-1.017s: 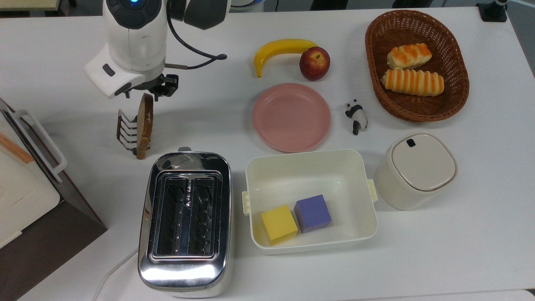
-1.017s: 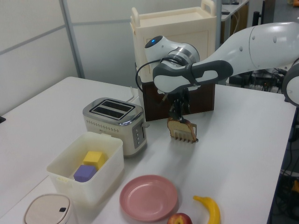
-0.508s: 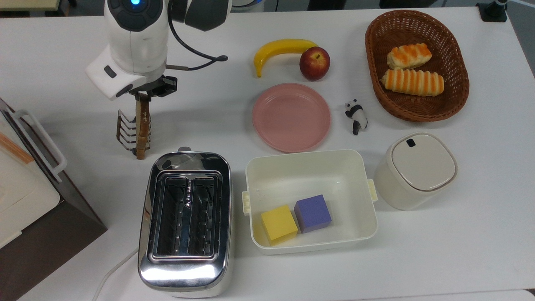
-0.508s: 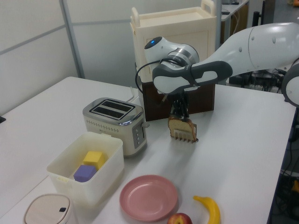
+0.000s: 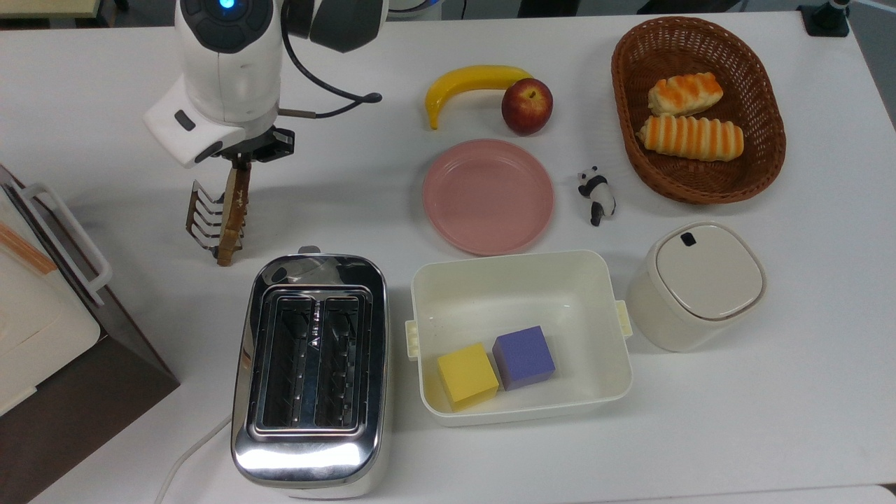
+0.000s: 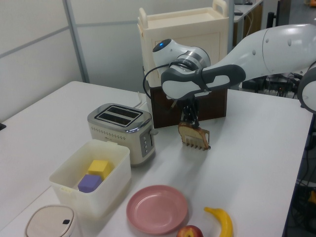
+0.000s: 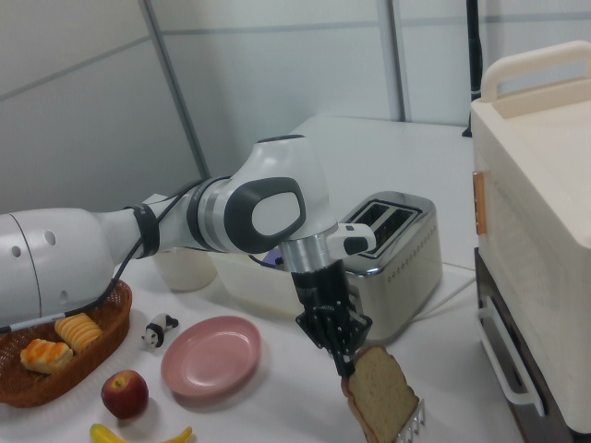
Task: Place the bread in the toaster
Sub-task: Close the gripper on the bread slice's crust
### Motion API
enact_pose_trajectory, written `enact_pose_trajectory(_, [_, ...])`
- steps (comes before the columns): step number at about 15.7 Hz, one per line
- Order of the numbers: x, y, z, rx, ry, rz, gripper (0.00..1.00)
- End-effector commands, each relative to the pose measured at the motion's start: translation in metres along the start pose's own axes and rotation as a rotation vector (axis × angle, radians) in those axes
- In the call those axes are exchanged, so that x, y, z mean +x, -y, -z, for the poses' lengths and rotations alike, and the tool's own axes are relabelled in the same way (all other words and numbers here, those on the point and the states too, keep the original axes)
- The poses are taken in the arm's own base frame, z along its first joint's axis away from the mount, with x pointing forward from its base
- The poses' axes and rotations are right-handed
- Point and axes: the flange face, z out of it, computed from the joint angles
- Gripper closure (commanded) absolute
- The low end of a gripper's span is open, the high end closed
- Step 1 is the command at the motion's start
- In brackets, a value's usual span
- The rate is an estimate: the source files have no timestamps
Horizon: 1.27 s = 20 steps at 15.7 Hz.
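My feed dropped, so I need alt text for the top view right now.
The gripper is shut on the top edge of the thin tan, brown-crusted bread slice, which stands on edge in the small wire toast rack. The shiny chrome two-slot toaster sits just below in the top view, both slots empty.

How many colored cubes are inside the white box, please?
2. The yellow cube and the purple cube sit side by side in the white box, near the top view's lower left corner of it. None seems hidden.
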Motion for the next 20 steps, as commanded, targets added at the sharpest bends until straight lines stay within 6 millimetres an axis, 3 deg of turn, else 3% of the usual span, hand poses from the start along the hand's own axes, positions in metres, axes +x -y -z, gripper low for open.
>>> enact_pose_trajectory(1, [0.0008,0.0006,0.0030,-0.001,-0.018,0.001,0.95])
enact_pose_trajectory(3, [0.0001,0.0003,0.0037,-0.001,-0.016,0.002,0.93])
enact_pose_trajectory(4, [0.0000,-0.0008,0.0041,-0.001,-0.017,0.003,0.70])
enact_pose_trajectory(6, [0.0005,-0.0006,0.0033,-0.001,-0.017,-0.007,0.00])
enact_pose_trajectory(20, [0.0018,-0.0012,0.0018,-0.001,-0.022,0.003,0.00])
